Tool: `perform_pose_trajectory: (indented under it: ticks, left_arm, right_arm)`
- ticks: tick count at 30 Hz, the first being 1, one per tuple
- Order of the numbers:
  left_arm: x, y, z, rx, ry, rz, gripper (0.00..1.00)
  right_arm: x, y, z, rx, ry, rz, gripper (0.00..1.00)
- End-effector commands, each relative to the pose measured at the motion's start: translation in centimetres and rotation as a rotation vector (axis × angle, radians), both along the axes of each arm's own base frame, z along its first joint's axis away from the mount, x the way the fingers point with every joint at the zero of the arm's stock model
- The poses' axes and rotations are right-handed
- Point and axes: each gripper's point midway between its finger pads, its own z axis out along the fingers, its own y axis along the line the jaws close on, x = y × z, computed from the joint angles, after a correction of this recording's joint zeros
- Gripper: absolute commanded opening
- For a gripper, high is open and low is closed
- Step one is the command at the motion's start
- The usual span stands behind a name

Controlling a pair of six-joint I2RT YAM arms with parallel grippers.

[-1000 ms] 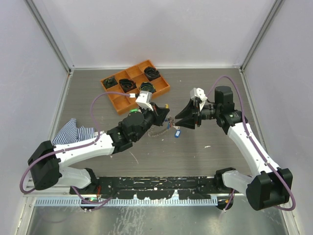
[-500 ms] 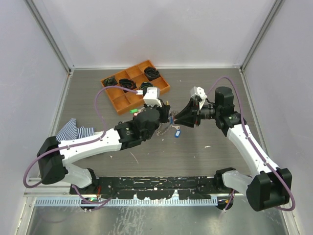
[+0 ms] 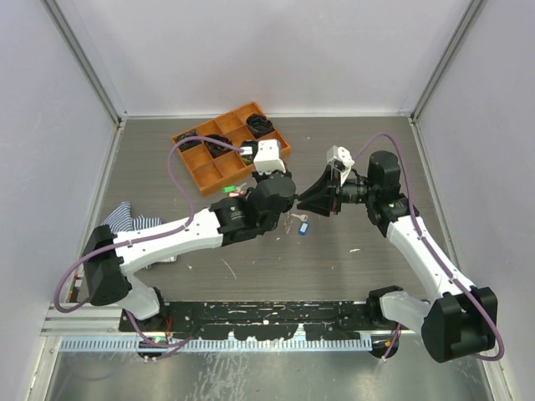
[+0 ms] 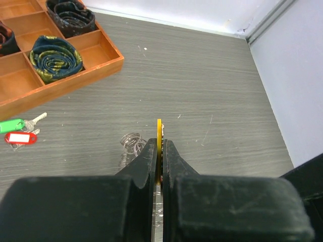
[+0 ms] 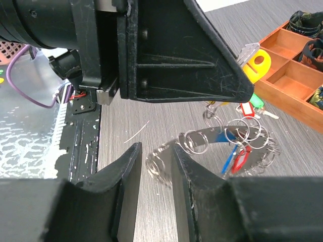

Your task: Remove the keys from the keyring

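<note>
The keyring [image 5: 212,136], a metal band strung with small split rings, hangs between the two grippers. A red tag [image 5: 241,159] and a blue tag [image 5: 229,157] dangle from it. My right gripper [image 5: 155,151] has narrowed close to the ring's near end, with nothing between its fingers yet. My left gripper [image 4: 159,143] is shut on a yellow-tagged key [image 5: 257,63] just above the ring. From above, the two grippers meet at mid-table over the keyring [image 3: 288,219]. A green-tagged key [image 4: 11,125] and a red-tagged key [image 4: 20,138] lie loose on the table.
An orange compartment tray [image 4: 75,83] holding rolled ties [image 4: 54,58] stands at the back left, close behind the left gripper. A striped cloth [image 3: 125,219] lies at the left edge. Pale walls close in the table on three sides.
The left gripper has turned almost in place with the yellow-tagged key, staying close against the right gripper. The right jaws have narrowed near the keyring's end.
</note>
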Motion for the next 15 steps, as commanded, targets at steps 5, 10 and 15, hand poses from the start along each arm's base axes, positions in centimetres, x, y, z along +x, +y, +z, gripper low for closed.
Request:
perform_pose_trajectory:
  ticks: [5, 10, 15]
  left_arm:
    - [1.1, 0.5, 3.8, -0.1, -0.025, 0.133, 0.0]
    - [1.3, 0.0, 4.3, -0.128, -0.016, 0.143, 0.0]
    - [1.6, -0.7, 4.8, -0.159, 0.001, 0.158, 0.0]
  right_arm:
    - [-0.5, 0.3, 3.3, 0.082, -0.06, -0.009, 0.36]
    - [0.1, 0.4, 3.7, 0.119, -0.021, -0.073, 0.36]
    - [1.9, 0.0, 3.9, 0.142, 0.018, -0.21, 0.35]
